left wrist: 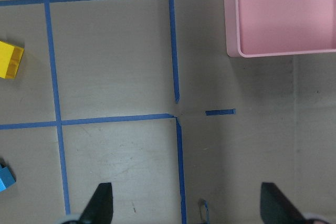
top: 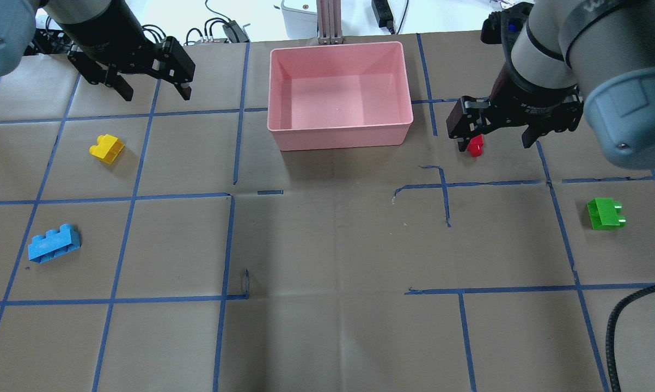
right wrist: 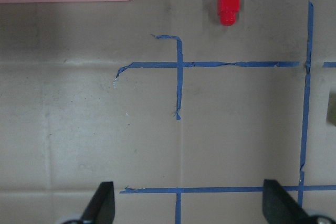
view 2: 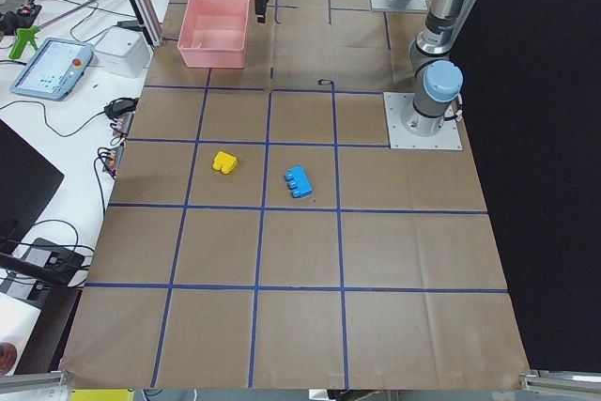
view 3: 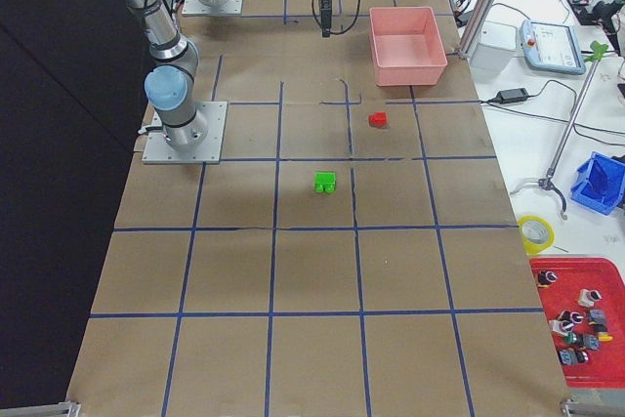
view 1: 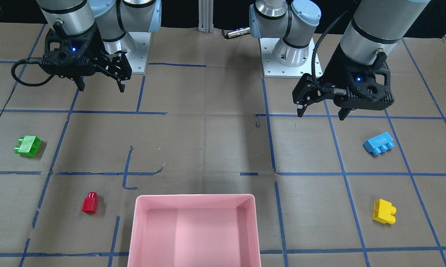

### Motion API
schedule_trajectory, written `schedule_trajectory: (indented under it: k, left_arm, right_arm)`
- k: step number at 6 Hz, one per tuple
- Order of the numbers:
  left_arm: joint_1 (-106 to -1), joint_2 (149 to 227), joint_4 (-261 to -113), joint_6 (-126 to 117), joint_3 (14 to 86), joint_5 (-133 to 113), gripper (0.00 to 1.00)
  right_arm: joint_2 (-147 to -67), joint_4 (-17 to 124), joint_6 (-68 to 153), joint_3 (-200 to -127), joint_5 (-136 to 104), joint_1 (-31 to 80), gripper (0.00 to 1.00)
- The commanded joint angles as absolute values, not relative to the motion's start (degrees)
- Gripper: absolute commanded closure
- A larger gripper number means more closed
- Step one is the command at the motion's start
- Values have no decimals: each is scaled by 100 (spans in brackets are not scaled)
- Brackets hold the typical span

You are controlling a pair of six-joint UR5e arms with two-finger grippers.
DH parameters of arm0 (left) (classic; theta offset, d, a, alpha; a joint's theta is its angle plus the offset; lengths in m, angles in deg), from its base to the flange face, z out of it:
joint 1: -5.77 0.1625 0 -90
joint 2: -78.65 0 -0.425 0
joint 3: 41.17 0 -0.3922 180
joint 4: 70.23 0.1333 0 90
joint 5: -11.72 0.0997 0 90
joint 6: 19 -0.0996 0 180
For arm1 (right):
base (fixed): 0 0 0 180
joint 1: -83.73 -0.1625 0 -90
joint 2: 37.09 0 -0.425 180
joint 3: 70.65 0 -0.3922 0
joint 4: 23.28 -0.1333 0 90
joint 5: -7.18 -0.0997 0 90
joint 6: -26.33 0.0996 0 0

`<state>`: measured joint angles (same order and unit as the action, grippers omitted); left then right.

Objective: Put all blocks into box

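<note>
The pink box (view 1: 195, 197) stands in the middle at the table's far edge from the robot, also in the overhead view (top: 341, 137). The green block (view 1: 28, 145) and red block (view 1: 90, 202) lie on my right side; the red one shows in the right wrist view (right wrist: 229, 6). The light-blue block (view 1: 379, 144) and yellow block (view 1: 384, 211) lie on my left side. My left gripper (view 1: 321, 115) hangs open and empty above the table, near the blue block. My right gripper (view 1: 102, 89) hangs open and empty, back from the green block.
Brown paper with blue tape grid lines covers the table. The two arm bases (view 1: 287, 55) stand at the robot's edge. Operator gear and a tablet (view 2: 52, 68) lie beyond the table's far side behind the box.
</note>
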<state>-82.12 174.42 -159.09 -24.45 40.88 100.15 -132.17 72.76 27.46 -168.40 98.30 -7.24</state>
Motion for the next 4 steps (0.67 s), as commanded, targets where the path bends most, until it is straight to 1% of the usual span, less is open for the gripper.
schedule_trajectory:
  k: [1,4]
  left_arm:
    - [-8212,17445,-15909,-2454,4083,10005,0]
    - [-8203,17436,-15900,-2454,4101,10005,0]
  right_arm:
    - [-13210,7270,2747,-16856,9902,-706,0]
    - [-13210,7401,2906,-16733,9806,-627,0]
